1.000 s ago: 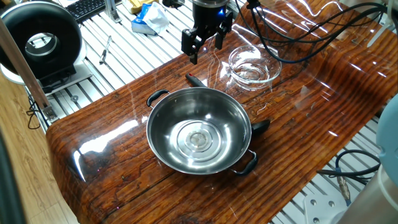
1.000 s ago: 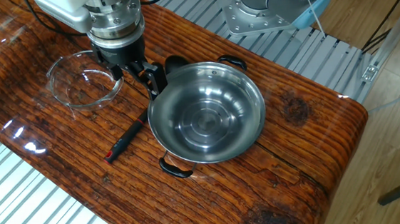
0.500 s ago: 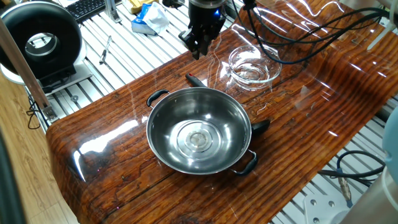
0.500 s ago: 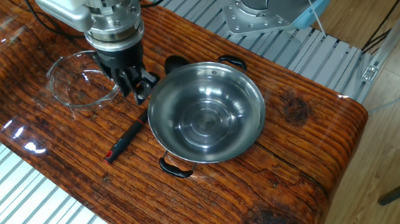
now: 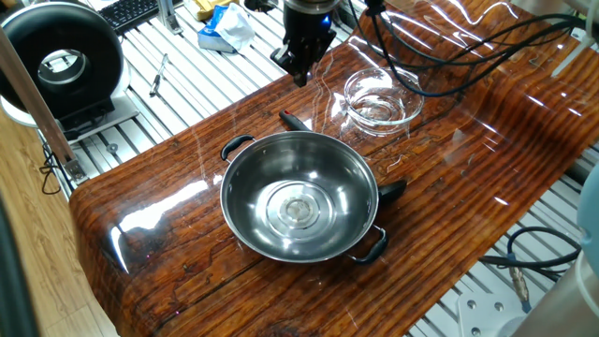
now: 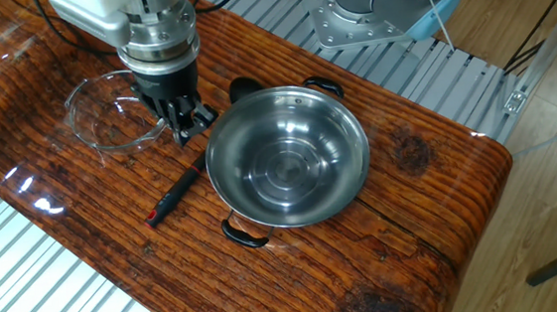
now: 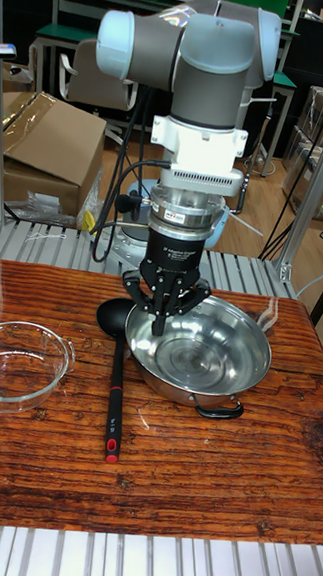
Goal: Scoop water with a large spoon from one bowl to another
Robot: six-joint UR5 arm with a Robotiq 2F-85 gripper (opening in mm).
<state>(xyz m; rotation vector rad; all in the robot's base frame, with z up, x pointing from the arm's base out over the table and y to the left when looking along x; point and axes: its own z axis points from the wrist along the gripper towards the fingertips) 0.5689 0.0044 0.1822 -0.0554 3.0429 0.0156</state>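
Two bowls on a glossy, dark-grained wooden tabletop (image 7: 192, 466): glass bowl (image 7: 21, 365) left, then the ladle (image 7: 115, 371) lying flat right against the steel bowl (image 7: 200, 351). Gripper (image 7: 166, 313) hangs above the ladle, jaws clenched with nothing in them. Cardboard box (image 7: 43, 145) and metal slat bench (image 7: 119, 571) around it.

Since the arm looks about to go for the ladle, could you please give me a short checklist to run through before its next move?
1. Pincer carrying nothing: ok; fingers together, so not ok for grasping yet.
2. Black plastic ladle lying flat on the wooden table, handle exposed: ok.
3. Ladle's scoop head clear of the large stainless-steel bowl: cannot tell; it lies close beside the rim.
4. Small clear glass bowl upright: ok.
5. Water in the steel bowl: cannot tell.
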